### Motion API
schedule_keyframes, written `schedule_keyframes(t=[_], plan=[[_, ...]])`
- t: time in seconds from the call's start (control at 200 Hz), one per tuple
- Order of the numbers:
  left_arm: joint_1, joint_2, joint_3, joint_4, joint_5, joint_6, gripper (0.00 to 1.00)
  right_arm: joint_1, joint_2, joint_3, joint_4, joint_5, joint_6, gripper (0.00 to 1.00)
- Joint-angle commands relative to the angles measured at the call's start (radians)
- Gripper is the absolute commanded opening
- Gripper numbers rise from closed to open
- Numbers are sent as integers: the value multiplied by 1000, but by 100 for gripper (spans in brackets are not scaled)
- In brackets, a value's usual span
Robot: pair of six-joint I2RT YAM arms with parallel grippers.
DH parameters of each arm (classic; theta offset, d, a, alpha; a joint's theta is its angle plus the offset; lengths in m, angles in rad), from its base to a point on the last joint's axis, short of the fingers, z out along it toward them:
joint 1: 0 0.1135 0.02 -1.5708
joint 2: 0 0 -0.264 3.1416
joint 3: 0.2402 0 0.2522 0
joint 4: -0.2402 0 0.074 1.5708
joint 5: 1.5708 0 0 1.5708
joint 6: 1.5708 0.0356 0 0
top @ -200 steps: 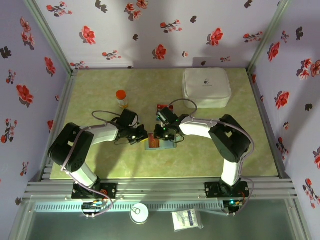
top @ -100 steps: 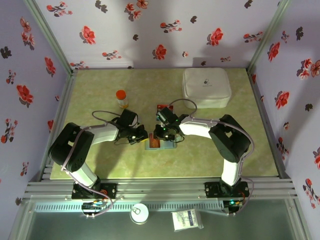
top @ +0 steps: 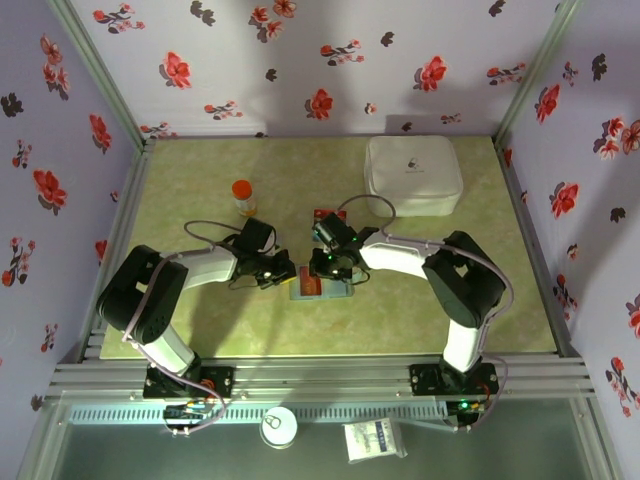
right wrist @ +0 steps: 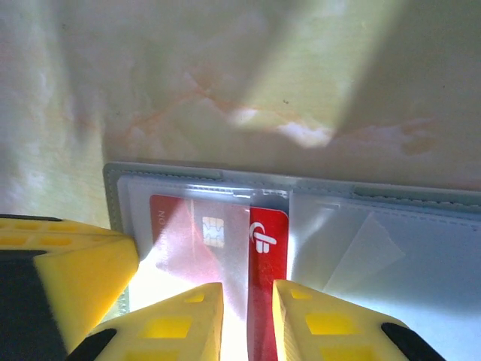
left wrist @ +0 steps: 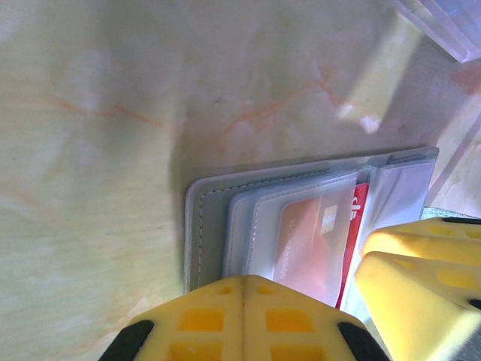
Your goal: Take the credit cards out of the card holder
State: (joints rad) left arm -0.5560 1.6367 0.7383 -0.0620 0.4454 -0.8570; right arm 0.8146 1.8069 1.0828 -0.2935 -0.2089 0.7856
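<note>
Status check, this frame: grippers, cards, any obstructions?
Left gripper jaws shut, tips over card holder edge. Right gripper jaws slightly apart, straddling red card, part out of sleeve. Nothing blocking.

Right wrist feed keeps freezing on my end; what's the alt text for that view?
A red card sticks partway out of a clear pocket in the open grey card holder, its bare strip running between the right gripper's parted yellow fingers. The left gripper sits at the holder's left edge, all on a pale green table.
</note>
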Motion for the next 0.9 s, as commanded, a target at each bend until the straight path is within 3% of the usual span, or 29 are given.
schedule_keyframes(t=[0.0,0.48,0.895], plan=[[7,-41,28,-56,-9,21,0,3,-63,-23,-5,25,-4,25],[-66,-44,27,-76,-22,5,0,-1,-62,-45,17,10,10,27],[-70,-23,24,-96,-45,10,0,-2,-41,-44,21,-7,12,27]])
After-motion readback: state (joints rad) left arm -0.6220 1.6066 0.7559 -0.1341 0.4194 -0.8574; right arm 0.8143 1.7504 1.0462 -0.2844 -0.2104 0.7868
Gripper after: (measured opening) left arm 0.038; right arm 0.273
